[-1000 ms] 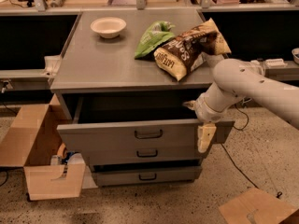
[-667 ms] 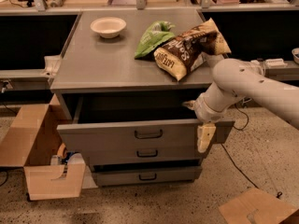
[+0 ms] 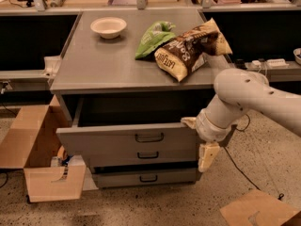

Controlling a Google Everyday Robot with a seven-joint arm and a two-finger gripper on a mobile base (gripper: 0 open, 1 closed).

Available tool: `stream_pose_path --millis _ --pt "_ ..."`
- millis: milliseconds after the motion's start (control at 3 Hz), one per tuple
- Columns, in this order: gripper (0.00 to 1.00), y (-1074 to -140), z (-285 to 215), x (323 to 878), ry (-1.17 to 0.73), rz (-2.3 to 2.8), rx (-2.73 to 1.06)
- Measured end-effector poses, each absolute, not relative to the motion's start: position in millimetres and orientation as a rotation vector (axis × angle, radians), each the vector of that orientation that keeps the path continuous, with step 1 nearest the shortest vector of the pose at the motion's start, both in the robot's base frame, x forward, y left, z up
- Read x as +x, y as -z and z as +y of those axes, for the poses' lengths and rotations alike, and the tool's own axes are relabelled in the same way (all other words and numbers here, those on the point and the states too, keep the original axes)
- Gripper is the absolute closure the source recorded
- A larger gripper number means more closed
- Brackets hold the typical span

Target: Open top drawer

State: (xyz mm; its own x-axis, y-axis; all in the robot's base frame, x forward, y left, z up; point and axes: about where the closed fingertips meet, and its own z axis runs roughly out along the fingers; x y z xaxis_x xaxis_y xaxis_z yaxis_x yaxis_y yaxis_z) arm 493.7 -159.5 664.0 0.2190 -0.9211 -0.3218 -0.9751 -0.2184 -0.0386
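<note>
The top drawer (image 3: 108,141) is the widest grey front, with a small dark loop handle (image 3: 149,137) at its centre. It stands pulled out from the cabinet, with a dark gap behind its top edge. My gripper (image 3: 201,142) is at the right end of this drawer front, on its top right corner, at the end of my white arm (image 3: 244,95) that reaches in from the right. The two narrower drawer fronts, middle (image 3: 148,155) and bottom (image 3: 148,178), sit below it.
On the cabinet top (image 3: 94,65) lie a white bowl (image 3: 108,27), a green bag (image 3: 154,37) and a brown chip bag (image 3: 188,51). An open cardboard box (image 3: 35,154) stands at the left. Another cardboard piece (image 3: 256,211) lies at the lower right. A cable (image 3: 242,171) runs on the floor.
</note>
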Motion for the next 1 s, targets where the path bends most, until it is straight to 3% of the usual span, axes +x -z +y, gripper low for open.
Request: stream_pose_path --millis 333,1000 --pt "0.4 -669 -154 465 -0.378 1.789 -2.293" --pt "0.87 -683 -153 465 -0.378 1.789 -2.293"
